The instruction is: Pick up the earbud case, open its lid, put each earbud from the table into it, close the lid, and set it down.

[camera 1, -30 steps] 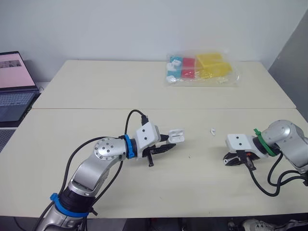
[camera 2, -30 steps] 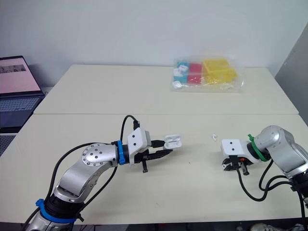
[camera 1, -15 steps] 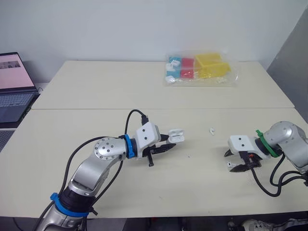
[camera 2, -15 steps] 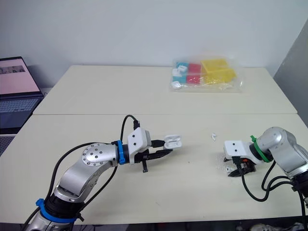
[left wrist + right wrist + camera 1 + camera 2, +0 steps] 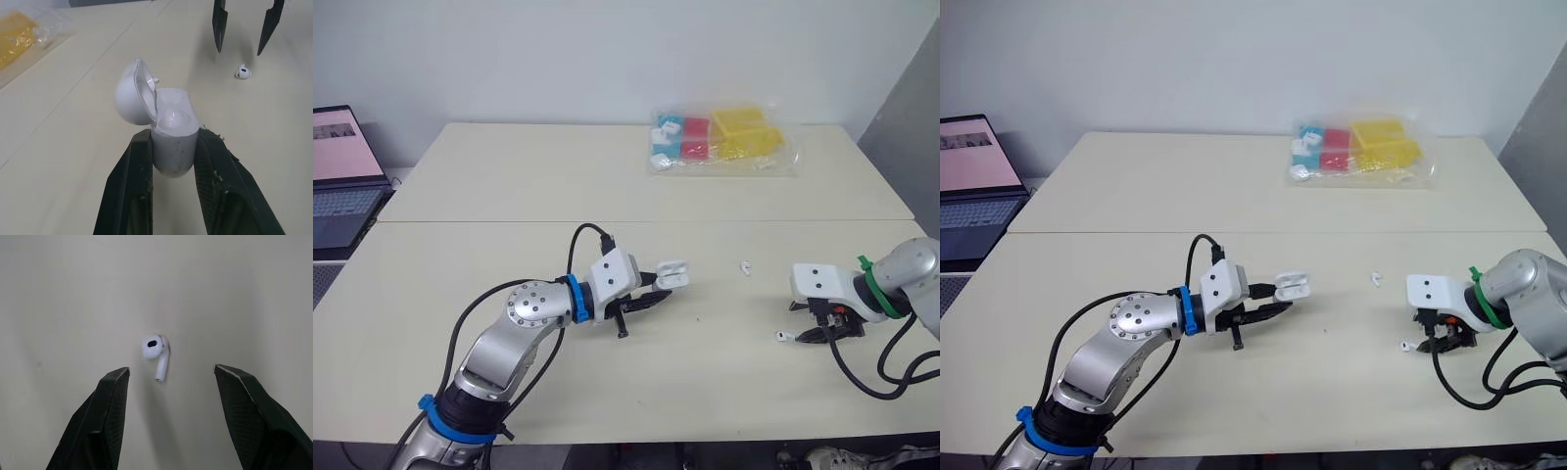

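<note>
My left gripper is shut on the white earbud case and holds it just above the middle of the table, lid hinged open. The left wrist view has the case clamped between both fingers, its cavity facing up. One white earbud lies on the table just in front of my right gripper, which is open and holds nothing. In the right wrist view this earbud lies beyond the spread fingertips, apart from both. A second earbud rests on the table between the case and my right gripper.
A clear plastic bag of coloured blocks lies at the far middle right of the table. An open laptop stands off the left edge. A seam crosses the cream table.
My right gripper opened and drew back to the right, and an earbud now lies on the table in front of it. The left gripper with the case stayed put.
</note>
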Controlling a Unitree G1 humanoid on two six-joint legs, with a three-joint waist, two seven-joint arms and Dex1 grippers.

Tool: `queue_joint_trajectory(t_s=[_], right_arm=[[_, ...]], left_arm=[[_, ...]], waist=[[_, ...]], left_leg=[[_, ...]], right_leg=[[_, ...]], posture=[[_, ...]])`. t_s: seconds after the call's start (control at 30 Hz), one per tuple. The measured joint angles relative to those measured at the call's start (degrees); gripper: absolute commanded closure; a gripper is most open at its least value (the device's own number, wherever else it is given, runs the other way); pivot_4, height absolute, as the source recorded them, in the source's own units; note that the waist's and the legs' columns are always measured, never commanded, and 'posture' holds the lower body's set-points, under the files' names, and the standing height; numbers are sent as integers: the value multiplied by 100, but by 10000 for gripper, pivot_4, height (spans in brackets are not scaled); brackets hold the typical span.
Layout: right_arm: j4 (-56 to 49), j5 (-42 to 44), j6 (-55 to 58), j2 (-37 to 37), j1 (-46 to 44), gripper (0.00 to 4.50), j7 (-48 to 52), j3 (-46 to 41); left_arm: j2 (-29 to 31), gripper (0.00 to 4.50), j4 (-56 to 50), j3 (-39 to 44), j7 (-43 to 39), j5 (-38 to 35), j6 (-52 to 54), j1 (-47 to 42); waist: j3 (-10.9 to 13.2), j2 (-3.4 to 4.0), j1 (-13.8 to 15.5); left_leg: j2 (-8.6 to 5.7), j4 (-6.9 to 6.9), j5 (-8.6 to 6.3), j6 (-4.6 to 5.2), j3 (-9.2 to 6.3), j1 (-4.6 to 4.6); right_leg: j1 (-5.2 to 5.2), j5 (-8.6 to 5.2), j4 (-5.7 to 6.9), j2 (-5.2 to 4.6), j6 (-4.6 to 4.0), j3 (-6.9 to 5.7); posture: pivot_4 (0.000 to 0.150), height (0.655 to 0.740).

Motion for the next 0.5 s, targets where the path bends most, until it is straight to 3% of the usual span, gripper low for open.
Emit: queue_joint_trajectory(t_s=[0.5], right_arm=[[-245, -159, 675, 321, -13, 16460, -371, 534]], left_arm=[[-185, 37187, 148, -70, 113, 138, -36, 1]], waist=[[0, -1, 0]], left_leg=[[-1, 0, 0, 0, 0, -1]], right_leg=[[-1, 0, 0, 0, 0, -1]], posture=[[1500, 7400]])
